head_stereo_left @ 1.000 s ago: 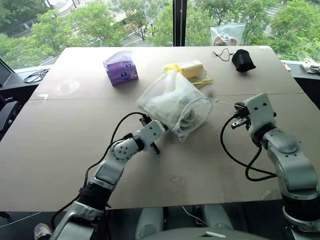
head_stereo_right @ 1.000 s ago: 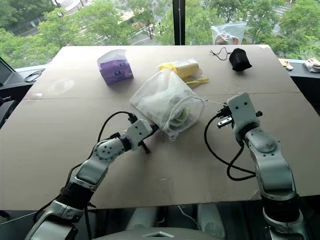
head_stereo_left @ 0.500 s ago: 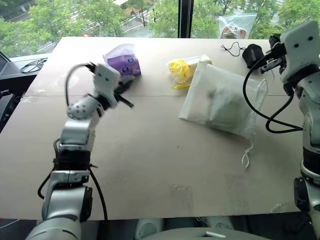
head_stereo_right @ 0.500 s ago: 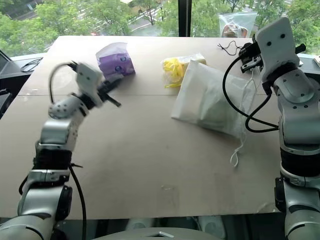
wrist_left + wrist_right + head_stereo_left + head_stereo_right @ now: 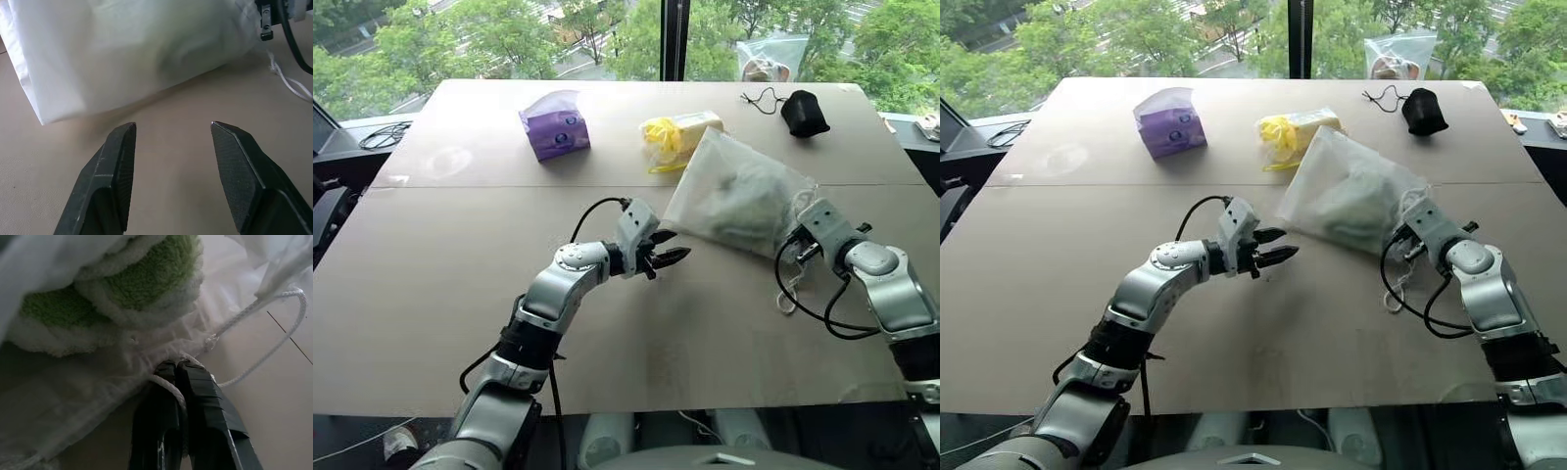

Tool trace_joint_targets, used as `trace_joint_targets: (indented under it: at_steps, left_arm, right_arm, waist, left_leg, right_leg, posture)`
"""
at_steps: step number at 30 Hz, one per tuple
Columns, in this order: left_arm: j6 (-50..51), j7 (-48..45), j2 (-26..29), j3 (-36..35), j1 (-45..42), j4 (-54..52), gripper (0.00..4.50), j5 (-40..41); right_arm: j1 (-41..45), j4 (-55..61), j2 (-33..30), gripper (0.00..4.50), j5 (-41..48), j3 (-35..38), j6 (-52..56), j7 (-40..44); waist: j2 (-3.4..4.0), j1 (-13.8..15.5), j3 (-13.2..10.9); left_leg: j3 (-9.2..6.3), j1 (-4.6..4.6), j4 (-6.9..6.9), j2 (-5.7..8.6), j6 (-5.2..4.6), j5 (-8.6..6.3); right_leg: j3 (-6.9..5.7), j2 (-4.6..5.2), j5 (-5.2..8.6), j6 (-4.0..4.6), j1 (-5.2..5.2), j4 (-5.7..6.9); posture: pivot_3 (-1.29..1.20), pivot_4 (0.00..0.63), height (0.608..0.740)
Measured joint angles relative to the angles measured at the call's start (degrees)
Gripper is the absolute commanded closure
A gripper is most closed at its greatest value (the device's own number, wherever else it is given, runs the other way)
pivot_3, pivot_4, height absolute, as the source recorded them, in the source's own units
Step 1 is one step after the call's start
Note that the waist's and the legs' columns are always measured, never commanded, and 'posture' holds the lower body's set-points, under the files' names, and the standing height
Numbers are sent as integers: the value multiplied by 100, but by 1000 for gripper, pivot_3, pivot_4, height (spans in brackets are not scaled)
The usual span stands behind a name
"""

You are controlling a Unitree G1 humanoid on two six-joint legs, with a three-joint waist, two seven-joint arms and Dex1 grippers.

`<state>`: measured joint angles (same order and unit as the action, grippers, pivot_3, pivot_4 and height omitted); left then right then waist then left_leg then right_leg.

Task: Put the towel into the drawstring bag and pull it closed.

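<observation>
Bag (image 5: 736,201): laid flat on table (image 5: 460,284), right of centre, mouth end twd R gripper; cord (image 5: 264,333) is trailed on table beside it.
Towel (image 5: 146,274): seen green inside bag, thru fabric.
L gripper (image 5: 674,257): 2 fingers (image 5: 117,166) held apart, nothing betw them, just short of bag's near corner, not touching.
R gripper (image 5: 178,377): fingers pressed together, cord pinched at bag mouth.
Behind bag: yellow pack (image 5: 675,137), purple box (image 5: 554,125), black pouch (image 5: 803,113).

The white drawstring bag (image 5: 739,196) lies flat on the table, green towel (image 5: 117,289) inside.
</observation>
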<state>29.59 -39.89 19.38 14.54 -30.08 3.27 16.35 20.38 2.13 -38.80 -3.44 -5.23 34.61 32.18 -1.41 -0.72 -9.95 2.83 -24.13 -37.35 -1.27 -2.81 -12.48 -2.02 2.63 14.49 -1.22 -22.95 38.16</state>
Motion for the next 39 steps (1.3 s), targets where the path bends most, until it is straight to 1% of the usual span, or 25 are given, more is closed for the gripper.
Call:
trace_joint_targets:
  at_steps: [2,4,6,7,8,9,10,12,15,18,21,24,26,29,33,36,39]
  left_arm:
    - [-6,142,-158,-11,-104,57,2048,-101]
    - [-11,170,-233,-100,-100,45,2048,-76]
    - [-3,157,-230,-208,-67,-51,2048,-18]
    - [46,107,-161,-340,28,-210,2048,101]
    - [175,4,-20,-443,177,-434,2048,235]
    - [278,-74,121,-566,315,-595,2048,336]
    - [464,-217,381,-666,503,-842,2048,456]
    - [750,-375,685,-731,862,-1189,2048,612]
    - [1024,-409,890,-773,1167,-1449,2048,707]
    - [1406,-414,1099,-989,1459,-1854,2048,974]
    - [1765,-400,1141,-946,1560,-2234,2048,1190]
    - [2050,-246,856,-724,1508,-2317,2048,1303]
    - [2399,-21,508,-601,1362,-2257,2048,1366]
    - [2979,533,-113,-588,878,-1901,2048,1429]
    - [3265,933,-341,-494,594,-1694,2048,1305]
    - [3404,1049,-399,-421,484,-1648,2847,1281]
    - [3389,1037,-120,-75,302,-1612,4406,1055]
  right_arm:
    - [-10,333,175,4500,400,5,224,400]
    - [-56,876,563,4500,1106,-143,419,969]
    - [-44,1313,1000,4500,1654,-416,602,1306]
    - [99,1561,1320,4500,2015,-574,801,1423]
    - [304,1615,1568,4500,2188,-604,918,1410]
    - [486,1666,1703,4500,2253,-605,999,1372]
    - [738,1673,1792,4500,2291,-586,1020,1260]
    - [1037,1665,1762,4500,2190,-550,955,1084]
    - [1064,1585,1556,4500,2012,-552,822,952]
    - [956,1537,1199,4500,1964,-412,811,897]
    - [864,1634,961,4500,2048,-192,863,893]
    - [804,1832,818,4500,2152,-27,896,873]
    - [745,1940,750,4500,2208,88,935,850]
    - [627,2092,658,4500,2287,184,1047,784]
    - [472,2260,650,4500,2314,188,1157,620]
    - [399,2383,650,4500,2323,196,1219,492]
    - [297,2631,651,4500,2412,203,1290,351]
  waist:
    - [-1,-20,1]
    - [-2,-38,0]
    - [3,-45,-3]
    - [5,-46,-5]
    - [7,-55,-6]
    - [7,-58,-6]
    - [8,-38,-6]
    - [7,36,-5]
    - [6,158,-5]
    - [6,164,-5]
    - [6,151,-5]
    - [7,152,-5]
    - [8,153,-5]
    - [7,155,-4]
    - [7,116,-4]
    - [8,141,-3]
    - [9,149,-3]
  left_leg:
    - [-8,3,1,-4,2,-1]
    - [-26,17,17,-4,4,-2]
    - [-44,17,25,-4,5,-3]
    - [-45,15,27,-4,7,-4]
    - [-43,14,27,-4,10,-5]
    - [-43,14,26,-4,13,-7]
    - [-43,14,24,-1,15,-7]
    - [-44,14,23,14,15,-7]
    - [-48,6,18,39,14,-8]
    - [-49,-14,9,49,10,-9]
    - [-55,-18,8,49,9,-10]
    - [-65,-18,11,48,7,-10]
    - [-67,-20,9,48,6,-10]
    - [-79,-33,-6,50,4,-10]
    - [-79,-31,-6,52,5,-10]
    - [-85,-31,-6,52,5,-10]
    - [-86,-33,-7,53,5,-10]
  right_leg:
    - [14,-11,-1,1,0,0]
    - [47,-30,-1,2,-1,-3]
    - [55,-39,0,4,-8,-5]
    - [56,-38,0,4,-14,-4]
    - [59,-36,-1,5,-16,-2]
    - [66,-36,-1,5,-18,-2]
    - [60,-28,-1,5,-18,0]
    - [46,-3,-1,5,-13,-4]
    - [34,29,-1,3,-7,-16]
    - [29,46,-2,2,-16,-18]
    - [23,46,-2,2,-19,-15]
    - [14,41,-2,2,-19,-11]
    - [13,38,-2,1,-19,-10]
    - [4,31,-2,-2,-19,-10]
    - [10,25,-3,-4,-20,-9]
    - [7,24,-3,-3,-19,-7]
    - [8,24,-3,-3,-19,-9]
  posture:
    - [0,150,740]
    - [0,150,740]
    - [0,150,740]
    - [0,150,740]
    - [0,150,740]
    - [0,150,740]
    - [0,150,740]
    - [0,150,740]
    - [0,150,740]
    - [0,150,740]
    - [0,150,740]
    - [0,150,740]
    - [0,150,740]
    - [0,150,740]
    - [0,150,740]
    - [0,150,740]
    - [0,150,740]
